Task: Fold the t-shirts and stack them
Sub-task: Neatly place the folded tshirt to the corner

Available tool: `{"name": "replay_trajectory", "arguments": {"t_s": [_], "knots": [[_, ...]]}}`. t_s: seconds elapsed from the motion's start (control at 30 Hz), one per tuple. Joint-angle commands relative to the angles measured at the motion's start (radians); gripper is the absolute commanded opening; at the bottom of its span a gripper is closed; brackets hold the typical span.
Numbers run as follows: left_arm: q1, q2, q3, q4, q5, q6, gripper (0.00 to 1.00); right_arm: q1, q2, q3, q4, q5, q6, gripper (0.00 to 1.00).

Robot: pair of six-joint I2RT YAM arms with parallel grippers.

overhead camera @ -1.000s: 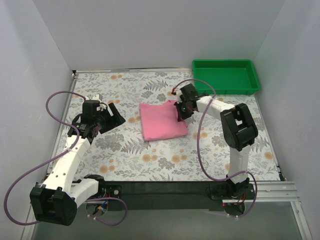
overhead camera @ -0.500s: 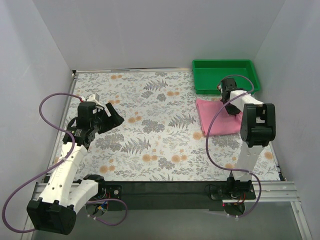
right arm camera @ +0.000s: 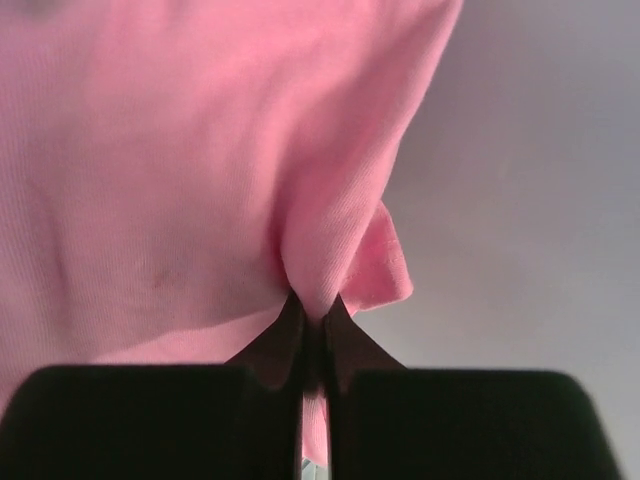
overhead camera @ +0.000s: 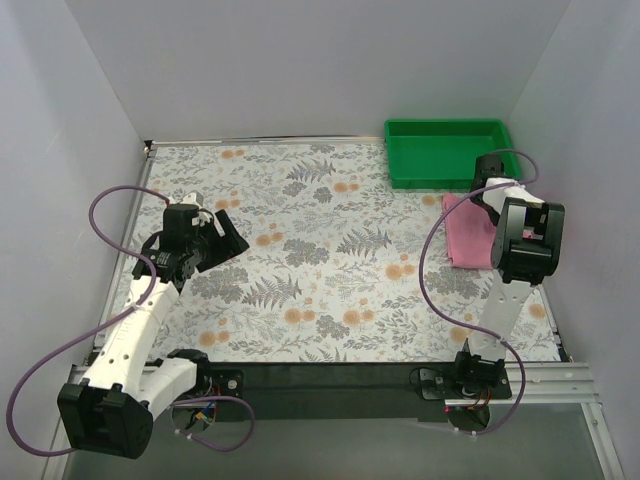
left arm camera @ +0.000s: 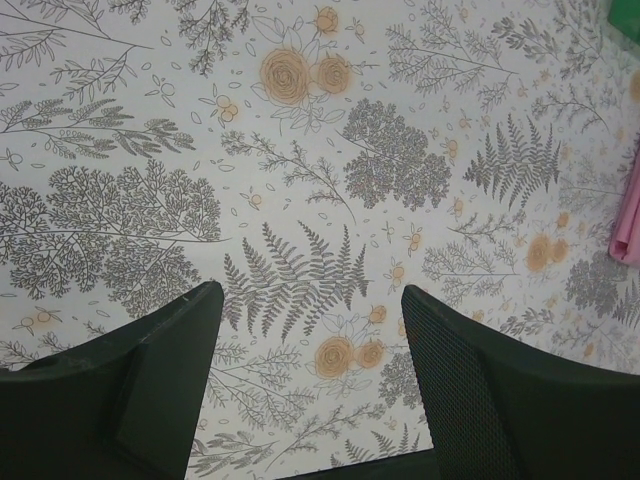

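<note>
The right jaws pinch a fold of the pink t-shirt (overhead camera: pixel 463 243), which lies at the right side of the tabletop (overhead camera: pixel 330 300) just short of the green tray (overhead camera: pixel 450 150), while the left jaws gape empty, so the haul should go slowly, keeping the folds flat.

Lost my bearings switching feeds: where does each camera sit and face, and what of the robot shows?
Top: fixed above and behind the bases, looking down on the table, green tray and pink t-shirt; left arm and right arm show.
Left wrist: looks down at the table past its open left hand.
Right wrist: looks along the shut right hand into pinched t-shirt fabric.
Shared: the t-shirt appears in all three, only an edge in the left wrist view.
</note>
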Motion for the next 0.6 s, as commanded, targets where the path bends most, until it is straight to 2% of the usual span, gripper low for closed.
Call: {"name": "replay_trajectory", "arguments": {"t_s": [0.0,0.07,0.27,0.33,0.4,0.43,0.53,0.57], "knots": [[-0.002,0.011,0.002,0.005,0.011,0.013,0.67,0.006,0.023,0.083,0.077,0.110,-0.022,0.14],[-0.003,0.019,0.004,0.012,0.025,0.008,0.67,0.008,0.032,0.097,0.079,0.148,-0.007,0.20],[-0.003,0.017,0.018,0.005,0.045,0.006,0.67,0.009,-0.017,0.080,0.077,0.242,0.054,0.56],[-0.005,0.008,0.024,0.007,0.062,0.006,0.68,0.011,-0.081,0.077,0.053,0.219,0.120,0.59],[-0.008,-0.001,0.032,0.009,0.071,0.008,0.70,0.013,-0.133,0.086,-0.040,0.164,0.230,0.61],[-0.012,-0.001,0.036,0.007,0.071,0.009,0.73,0.013,-0.193,0.096,-0.105,0.109,0.270,0.66],[-0.034,-0.010,0.071,-0.008,0.054,0.022,0.83,0.014,-0.300,0.091,-0.176,0.005,0.381,0.68],[-0.042,-0.012,0.084,-0.017,0.047,0.025,0.86,0.014,-0.387,0.076,-0.208,-0.079,0.402,0.71]]}}
